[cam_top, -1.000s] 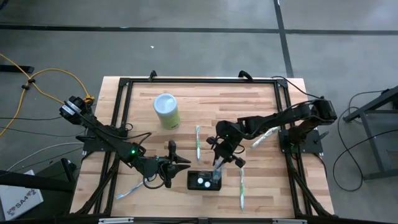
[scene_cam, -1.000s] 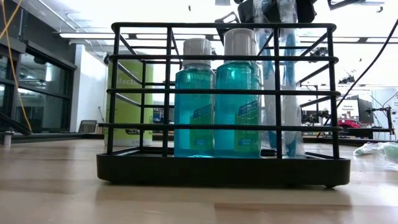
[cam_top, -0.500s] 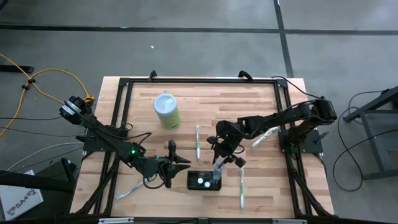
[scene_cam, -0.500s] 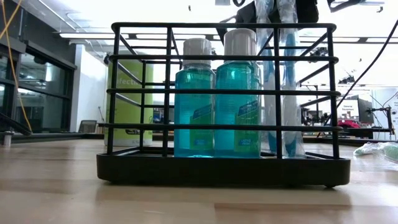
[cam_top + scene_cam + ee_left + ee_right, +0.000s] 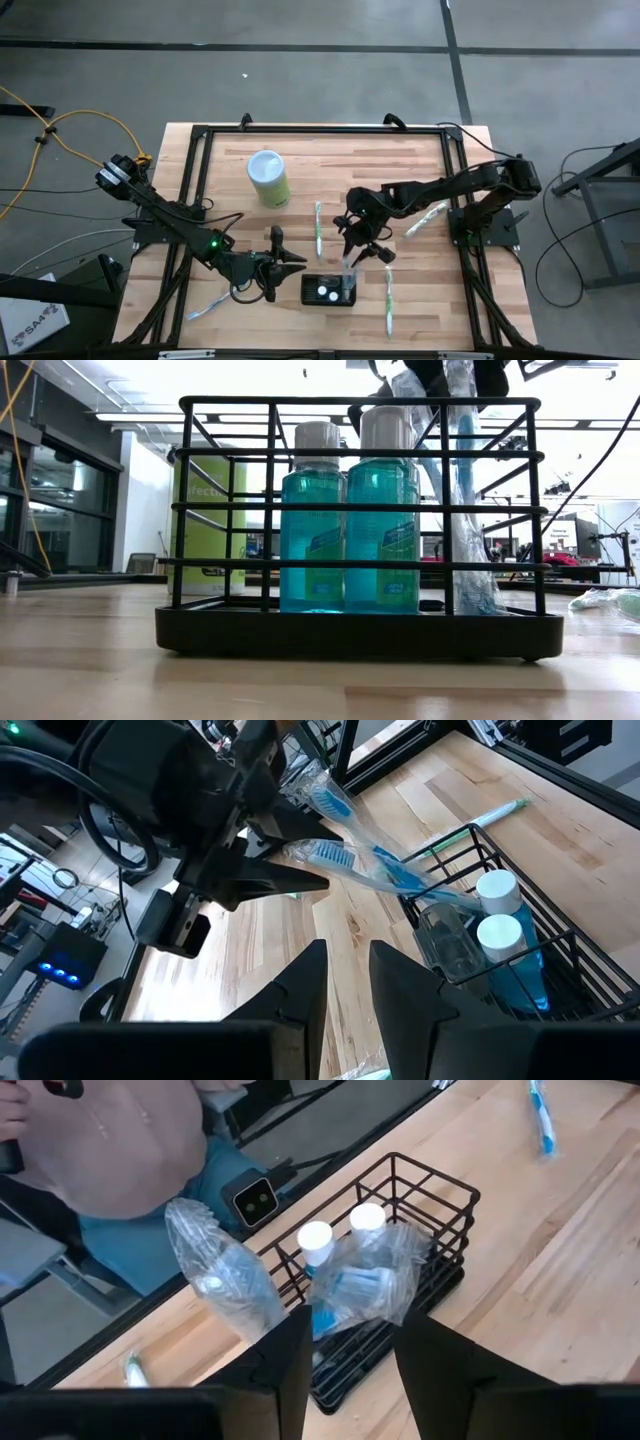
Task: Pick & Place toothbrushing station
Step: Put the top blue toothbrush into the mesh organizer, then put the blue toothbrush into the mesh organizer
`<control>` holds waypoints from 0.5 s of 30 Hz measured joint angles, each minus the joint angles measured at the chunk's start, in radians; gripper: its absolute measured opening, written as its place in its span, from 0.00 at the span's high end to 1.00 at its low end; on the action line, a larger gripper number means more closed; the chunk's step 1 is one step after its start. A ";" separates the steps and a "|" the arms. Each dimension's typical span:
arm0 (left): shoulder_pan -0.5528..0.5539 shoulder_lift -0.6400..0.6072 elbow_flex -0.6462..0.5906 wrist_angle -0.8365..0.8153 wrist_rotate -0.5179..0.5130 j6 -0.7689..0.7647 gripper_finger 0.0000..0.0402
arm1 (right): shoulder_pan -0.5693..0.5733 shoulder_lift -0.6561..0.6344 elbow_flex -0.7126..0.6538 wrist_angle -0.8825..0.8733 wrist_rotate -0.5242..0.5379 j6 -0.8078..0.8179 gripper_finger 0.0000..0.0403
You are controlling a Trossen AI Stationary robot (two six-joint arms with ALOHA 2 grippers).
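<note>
Since 1 s ago the right hand (image 5: 364, 249) has only shifted a bit over the station (image 5: 329, 290); the bagged brushes (image 5: 462, 510) it was over now lean in the rack instead of standing straight. Right fingers (image 5: 285, 1355) look spread apart w/ nothing between them, so released. Left hand (image 5: 293, 262) hasn't shifted: just beside the station's left end, fingers (image 5: 300, 982) narrow, a slim gap, nothing held.

Station sits near the front edge of the tabletop (image 5: 420, 180), roughly centre, between the two hands.

Progress, as a judgement: partly done. Two bottles (image 5: 345, 510) and a couple of wrapped brushes are in the rack. Left out: one brush (image 5: 318, 228) behind the station, one (image 5: 389, 300) to its right, another (image 5: 428, 218) under the right arm, one (image 5: 205, 308) at front left, plus the green can (image 5: 268, 178) at back left. So prob. more picks to go.

Materials: station is a black wire rack, box-shaped, thin bars, solid tray base. Bottles are clear plastic w/ blue liquid, white caps. Brushes are in crinkly clear bags, floppy and slippery-looking. Tabletop is pale wood strips, smooth. Can is a matte cylinder w/ whitish lid.
</note>
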 joint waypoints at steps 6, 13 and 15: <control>0.000 0.000 0.000 0.000 0.000 0.000 0.82 | 0.000 -0.001 0.000 -0.007 0.039 0.000 0.68; -0.001 0.000 0.000 0.000 0.007 -0.001 0.82 | -0.009 -0.018 -0.002 -0.052 0.252 -0.004 0.68; -0.001 0.000 0.000 -0.001 0.018 -0.001 0.82 | -0.020 -0.024 -0.001 -0.051 0.265 -0.002 0.68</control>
